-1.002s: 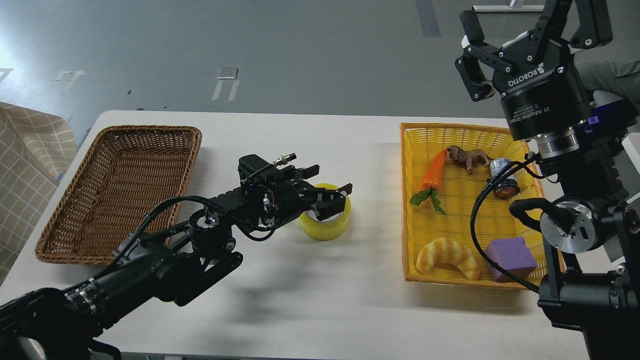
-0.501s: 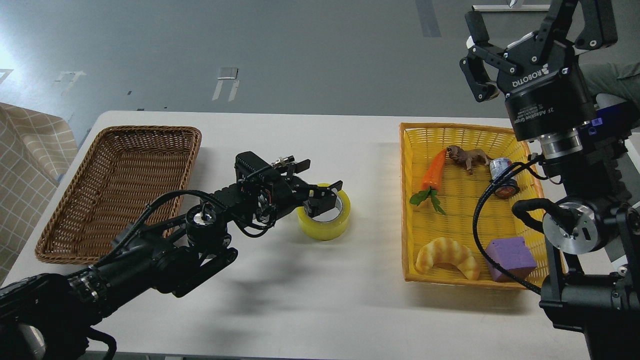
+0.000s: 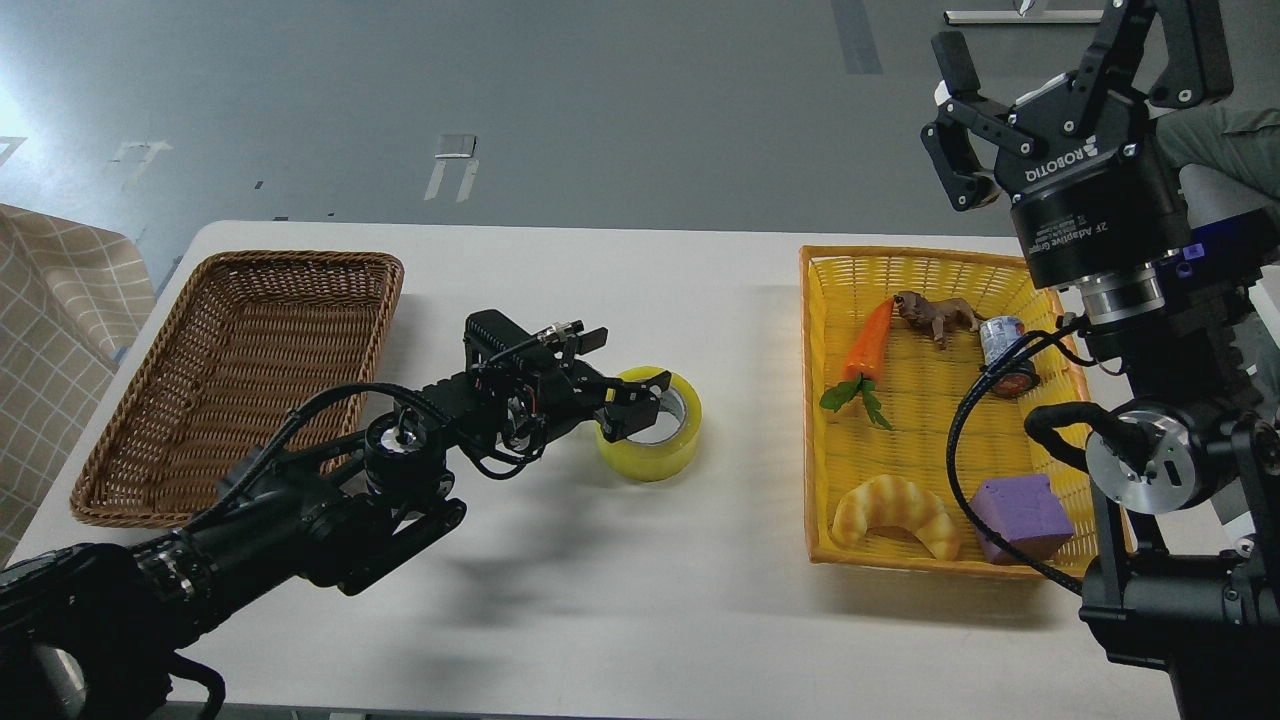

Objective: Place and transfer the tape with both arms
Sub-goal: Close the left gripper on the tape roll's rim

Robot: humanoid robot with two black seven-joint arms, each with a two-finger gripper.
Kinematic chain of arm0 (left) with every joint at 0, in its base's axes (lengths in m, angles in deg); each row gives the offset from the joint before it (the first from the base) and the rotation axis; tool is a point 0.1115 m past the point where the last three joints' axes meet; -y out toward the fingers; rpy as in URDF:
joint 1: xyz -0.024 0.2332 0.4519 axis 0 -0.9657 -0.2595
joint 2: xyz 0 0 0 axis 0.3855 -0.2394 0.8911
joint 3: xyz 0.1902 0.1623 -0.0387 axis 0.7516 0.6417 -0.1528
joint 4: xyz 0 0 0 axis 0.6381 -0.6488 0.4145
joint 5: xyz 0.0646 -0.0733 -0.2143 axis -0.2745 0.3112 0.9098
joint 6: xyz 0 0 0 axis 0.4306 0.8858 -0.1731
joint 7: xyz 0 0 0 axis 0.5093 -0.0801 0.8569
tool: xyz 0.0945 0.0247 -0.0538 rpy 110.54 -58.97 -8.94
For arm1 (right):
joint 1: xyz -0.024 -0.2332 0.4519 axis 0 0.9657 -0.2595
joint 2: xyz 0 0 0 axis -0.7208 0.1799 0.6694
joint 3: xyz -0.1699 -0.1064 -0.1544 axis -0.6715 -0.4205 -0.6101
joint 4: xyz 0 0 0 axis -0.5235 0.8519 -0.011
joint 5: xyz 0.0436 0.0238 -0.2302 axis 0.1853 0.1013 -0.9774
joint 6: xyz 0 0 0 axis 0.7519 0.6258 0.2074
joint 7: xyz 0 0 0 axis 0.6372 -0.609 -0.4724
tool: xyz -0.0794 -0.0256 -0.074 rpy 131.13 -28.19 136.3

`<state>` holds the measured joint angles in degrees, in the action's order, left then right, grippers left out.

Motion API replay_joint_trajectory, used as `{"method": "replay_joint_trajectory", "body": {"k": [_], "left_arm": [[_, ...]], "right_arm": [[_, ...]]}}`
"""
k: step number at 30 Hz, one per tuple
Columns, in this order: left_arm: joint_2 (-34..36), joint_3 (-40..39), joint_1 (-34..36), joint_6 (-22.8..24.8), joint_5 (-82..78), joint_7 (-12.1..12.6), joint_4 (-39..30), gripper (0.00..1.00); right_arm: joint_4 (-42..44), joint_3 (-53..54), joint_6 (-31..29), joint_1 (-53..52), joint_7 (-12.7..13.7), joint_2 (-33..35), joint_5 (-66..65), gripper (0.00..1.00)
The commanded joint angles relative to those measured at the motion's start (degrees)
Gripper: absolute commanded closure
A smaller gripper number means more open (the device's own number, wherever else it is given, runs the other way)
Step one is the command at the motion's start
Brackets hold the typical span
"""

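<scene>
The tape [image 3: 650, 435] lies flat on the white table [image 3: 640, 600], its hole up, between the two baskets. The left gripper [image 3: 628, 393] is at the near-left rim of the roll. Its jaws are wide open, and one finger [image 3: 640, 400] reaches over the rim toward the hole. They are not closed on the wall of the roll.

The brown basket [image 3: 240, 385] stands well to the left of these jaws, behind the arm. To the right of the jaws, past the tape, stands the yellow basket [image 3: 935, 400]. It holds a carrot [image 3: 865, 345], a small animal figure [image 3: 935, 315], a can [image 3: 1003, 350], a croissant [image 3: 895, 515] and a purple block [image 3: 1020, 518]. Nothing stands between the tape and the brown basket except the left arm itself.

The right gripper [image 3: 1050, 60] is high above the far right corner of the yellow basket. Its jaws are wide apart and hold nothing. A black cable [image 3: 965, 450] from this arm hangs in front of the yellow basket.

The table is white and smooth. Behind it the floor [image 3: 500, 90] is grey, with some pale marks. At the left edge there is a beige checked cloth [image 3: 60, 300].
</scene>
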<state>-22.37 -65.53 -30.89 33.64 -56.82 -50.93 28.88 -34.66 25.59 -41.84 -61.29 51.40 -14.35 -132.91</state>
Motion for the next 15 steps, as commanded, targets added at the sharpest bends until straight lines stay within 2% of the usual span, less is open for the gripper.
{"method": "replay_joint_trajectory", "body": {"k": [1,12,15], "left_arm": [[0.3,0.8,-0.5,0.0,0.0,-1.6,0.0,0.02],[0.4,1.6,-0.3,0.0,0.0,-3.2,2.4,0.02],[0.3,1.6,-0.1,0.0,0.0,-3.7,3.1,0.12]], "right_arm": [[0.0,0.1,0.1,0.5,-0.1,0.0,0.0,0.0],[0.0,0.9,0.1,1.5,-0.3,0.0,0.0,0.0],[0.0,0.9,0.0,1.7,-0.3,0.0,0.0,0.0]]}}
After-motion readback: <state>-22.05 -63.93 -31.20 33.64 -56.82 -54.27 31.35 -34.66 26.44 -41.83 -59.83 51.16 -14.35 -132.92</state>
